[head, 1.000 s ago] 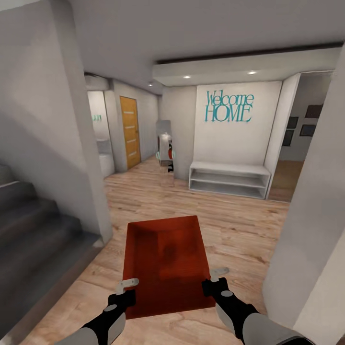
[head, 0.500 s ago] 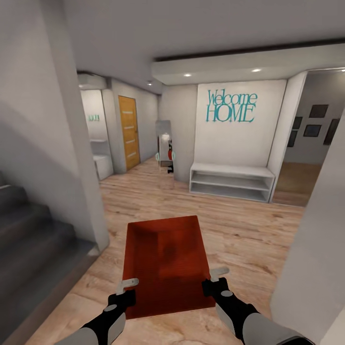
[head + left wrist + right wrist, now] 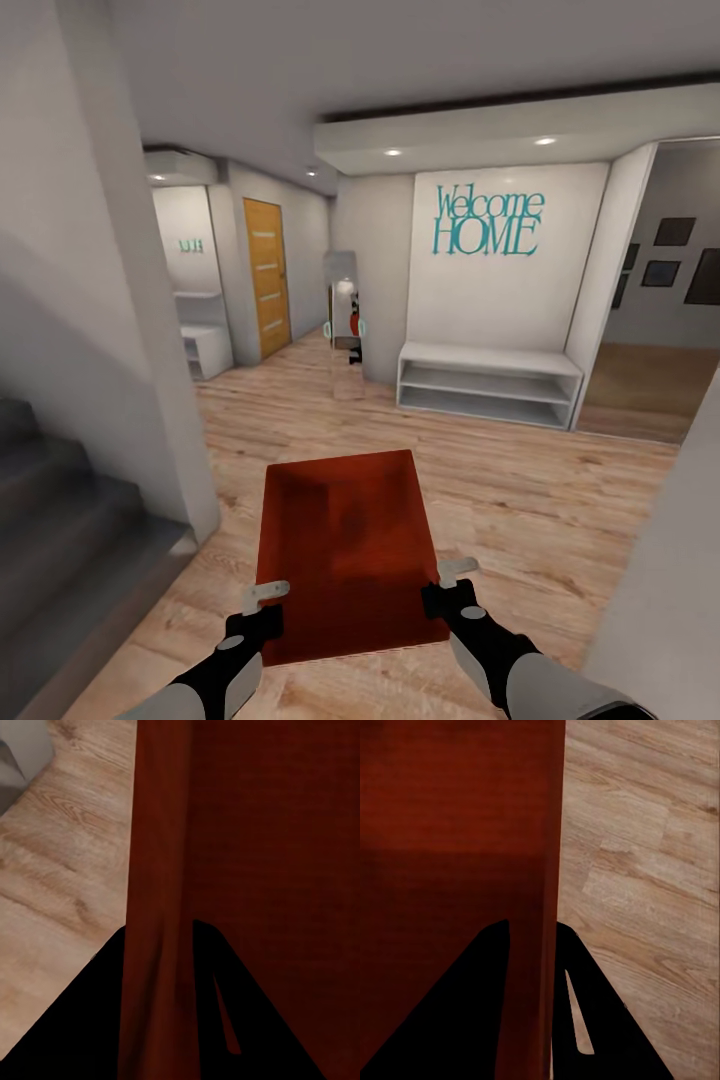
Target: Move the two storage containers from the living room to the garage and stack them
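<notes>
One red-orange storage container (image 3: 345, 550) hangs open-top in front of me above light wood-plank flooring. My left gripper (image 3: 265, 597) is shut on its left wall and my right gripper (image 3: 452, 580) is shut on its right wall, both near the end closest to me. In the left wrist view the dark fingers (image 3: 90, 1020) of the left gripper (image 3: 159, 945) clamp the container's thin red wall (image 3: 157, 870). Seen from the right wrist, the right gripper (image 3: 531, 937) pinches the container's opposite wall (image 3: 547, 855). The garage is out of view.
Grey stairs (image 3: 60, 520) and a white wall corner (image 3: 150, 380) stand close at left. A pale wall (image 3: 670, 600) crowds the right. Ahead lies open wood floor (image 3: 500, 480), then a white bench shelf (image 3: 490, 385), a tall mirror (image 3: 345, 320) and an orange door (image 3: 265, 275).
The whole view has shifted: the camera has moved on, the left wall and stairs slide out leftward, and more of the right-hand opening shows. The container stays in both grippers as before.
</notes>
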You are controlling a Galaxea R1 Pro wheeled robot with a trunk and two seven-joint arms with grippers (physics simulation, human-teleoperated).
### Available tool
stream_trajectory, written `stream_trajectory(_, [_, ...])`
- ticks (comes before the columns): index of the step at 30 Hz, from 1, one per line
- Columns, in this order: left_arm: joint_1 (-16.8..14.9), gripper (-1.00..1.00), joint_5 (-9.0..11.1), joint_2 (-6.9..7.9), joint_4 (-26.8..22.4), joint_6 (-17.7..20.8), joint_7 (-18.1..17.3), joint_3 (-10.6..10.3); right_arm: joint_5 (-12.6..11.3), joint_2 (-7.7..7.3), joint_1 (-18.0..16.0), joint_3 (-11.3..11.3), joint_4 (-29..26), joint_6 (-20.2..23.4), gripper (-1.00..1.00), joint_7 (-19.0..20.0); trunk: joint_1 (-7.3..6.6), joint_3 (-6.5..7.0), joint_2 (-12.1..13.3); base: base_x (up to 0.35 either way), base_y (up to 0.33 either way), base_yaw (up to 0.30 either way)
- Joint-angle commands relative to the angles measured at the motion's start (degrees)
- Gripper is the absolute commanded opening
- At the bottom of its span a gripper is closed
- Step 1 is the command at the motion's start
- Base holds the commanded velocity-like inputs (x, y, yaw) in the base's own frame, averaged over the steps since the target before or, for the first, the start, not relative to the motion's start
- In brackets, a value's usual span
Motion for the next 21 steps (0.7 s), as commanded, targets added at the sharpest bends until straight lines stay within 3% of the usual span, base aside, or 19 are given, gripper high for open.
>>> stream_trajectory(1, [-0.05, -1.0, 0.75, -0.01, 0.16, -0.3, 1.71, 3.83, -3.59, 0.41, -0.07, -2.19, -0.93, -4.46, -1.0, 0.23, 0.05, -0.1, -0.08, 0.322, 0.0, 0.0])
stream_trajectory(21, [-0.05, -1.0, 0.72, -0.01, 0.16, -0.3, 1.71, 3.83, -3.59, 0.41, -0.07, -2.19, -0.93, -4.52, -1.0, 0.25, 0.05, -0.1, -0.08, 0.322, 0.0, 0.0])
